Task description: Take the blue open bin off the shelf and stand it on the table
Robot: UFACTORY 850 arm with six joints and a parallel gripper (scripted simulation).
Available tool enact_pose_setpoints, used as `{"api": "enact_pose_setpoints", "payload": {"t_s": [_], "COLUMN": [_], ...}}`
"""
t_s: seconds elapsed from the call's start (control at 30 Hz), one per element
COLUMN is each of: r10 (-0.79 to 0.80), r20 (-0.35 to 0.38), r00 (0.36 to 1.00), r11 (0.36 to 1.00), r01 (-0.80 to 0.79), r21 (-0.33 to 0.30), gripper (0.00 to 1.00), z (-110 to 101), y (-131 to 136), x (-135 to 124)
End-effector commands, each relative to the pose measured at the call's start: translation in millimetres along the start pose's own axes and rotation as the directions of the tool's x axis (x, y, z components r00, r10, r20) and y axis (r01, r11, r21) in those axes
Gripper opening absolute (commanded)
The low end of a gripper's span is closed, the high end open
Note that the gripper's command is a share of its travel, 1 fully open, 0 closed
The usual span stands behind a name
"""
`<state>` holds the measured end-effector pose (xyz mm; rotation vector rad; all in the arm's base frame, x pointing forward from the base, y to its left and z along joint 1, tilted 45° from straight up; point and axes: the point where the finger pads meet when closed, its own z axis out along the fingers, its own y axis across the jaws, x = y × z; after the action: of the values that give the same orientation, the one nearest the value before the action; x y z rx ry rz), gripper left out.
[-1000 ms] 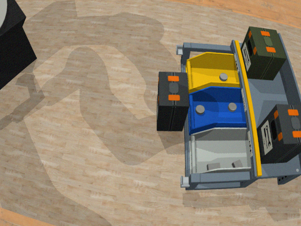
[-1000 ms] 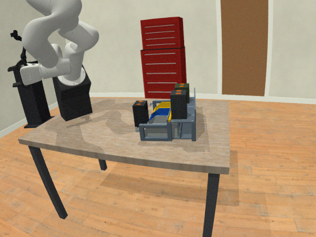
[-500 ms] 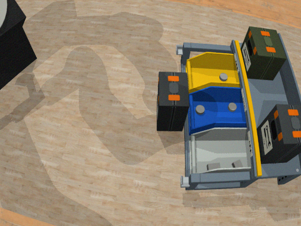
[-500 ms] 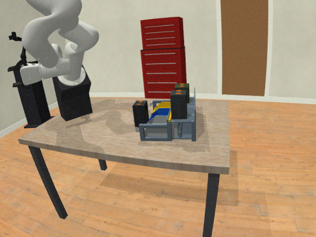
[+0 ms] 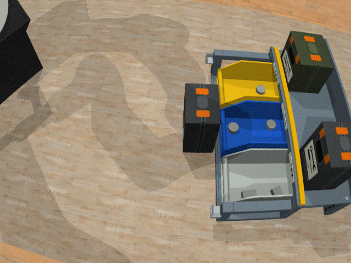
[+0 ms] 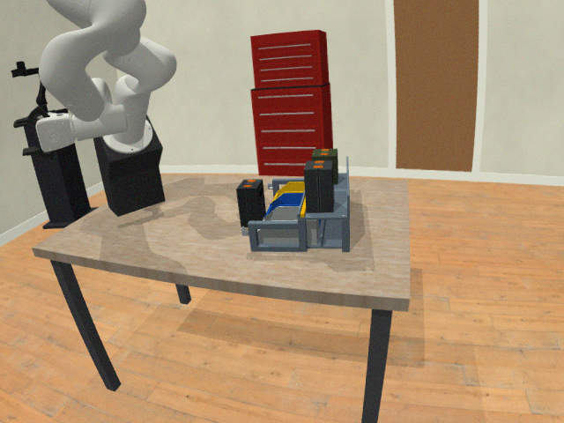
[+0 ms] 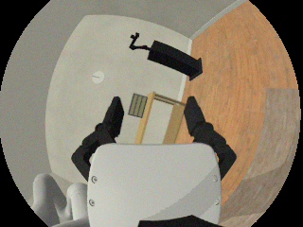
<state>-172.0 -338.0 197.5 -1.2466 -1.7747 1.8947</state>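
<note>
The blue open bin (image 5: 255,137) (image 6: 287,199) sits in the middle slot of the grey shelf (image 5: 255,205) (image 6: 329,227), between a yellow bin (image 5: 243,80) (image 6: 293,186) and a light grey bin (image 5: 255,172) (image 6: 277,219). Two grey round parts (image 5: 232,127) (image 5: 270,124) lie in the blue bin. My gripper (image 7: 153,103) is open and empty. It is far from the shelf, out past the table's left end, and points at the wall and floor.
A black case (image 5: 201,119) (image 6: 250,200) stands on the table (image 5: 85,147) (image 6: 181,255) right in front of the yellow and blue bins. A green case (image 5: 309,62) and a dark case (image 5: 328,158) (image 6: 318,186) stand on the shelf top. The robot base (image 6: 129,181) is at the table's far left.
</note>
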Motion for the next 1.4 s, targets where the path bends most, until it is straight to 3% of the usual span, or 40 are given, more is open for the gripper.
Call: {"api": "enact_pose_setpoints", "payload": {"t_s": [0.0, 0.17, 0.2, 0.33, 0.73, 0.77, 0.9, 1.3, 1.33, 1.37], "r10": [-0.111, -0.111, -0.025, -0.111, -0.111, -0.025, -0.112, -0.112, 0.025, 0.051], "r20": [0.192, 0.192, 0.037, 0.192, 0.192, 0.038, 0.193, 0.193, -0.036, -0.073], "r00": [0.975, 0.975, 0.999, 0.975, 0.975, 0.999, 0.975, 0.975, 0.999, 0.996], "r11": [0.984, 0.984, 0.999, 0.984, 0.984, 0.999, 0.984, 0.984, 0.999, 0.997], "r01": [0.135, 0.135, 0.026, 0.136, 0.136, 0.026, 0.136, 0.136, -0.024, -0.047], "r21": [-0.118, -0.118, -0.026, -0.118, -0.118, -0.026, -0.118, -0.118, 0.026, 0.053], "gripper": [1.00, 1.00, 1.00, 1.00, 1.00, 1.00, 1.00, 1.00, 1.00, 1.00], "z": [-28, -28, -6, -29, -29, -6, -29, -29, -6, -12], "y": [-41, -41, -8, -41, -41, -8, -41, -41, -9, -17], "x": [-8, -8, -1, -8, -8, -1, -8, -8, -1, -3]}}
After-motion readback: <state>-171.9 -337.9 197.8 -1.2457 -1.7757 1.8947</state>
